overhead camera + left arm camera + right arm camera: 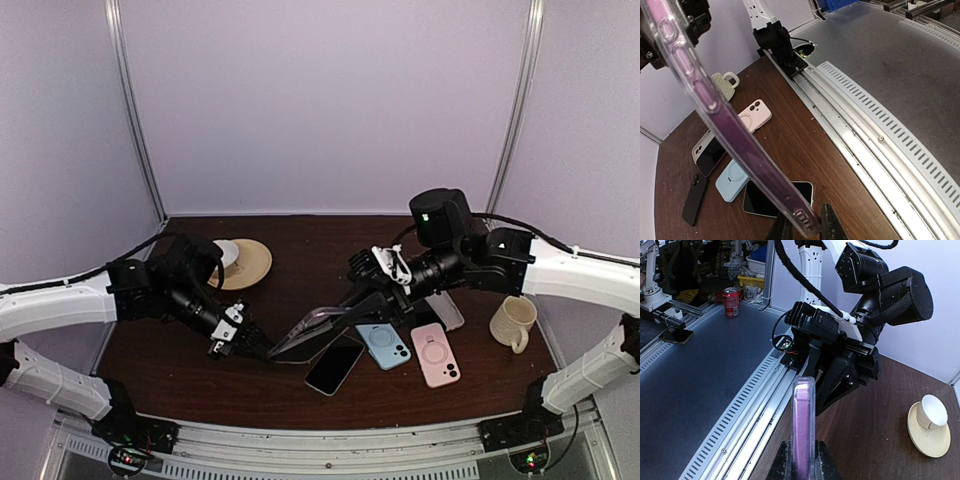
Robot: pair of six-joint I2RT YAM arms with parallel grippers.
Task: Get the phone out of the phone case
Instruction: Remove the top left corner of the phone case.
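Phone case (732, 132) | we log it airborne, tilted, above table (310, 245) | left gripper (805, 226) pinches one end | right gripper (803, 456) pinches opposite end | phone inside: we cannot tell | black phone (334, 369) lies below

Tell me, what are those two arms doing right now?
Left fingers and right fingers shut on the purple phone case, one at each end. Case held off the table. Spare phones lie below.

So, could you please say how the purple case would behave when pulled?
Its thin, translucent wall suggests the purple case probably flexes. Glossy edges may slip, since the left claw pinches only its end.
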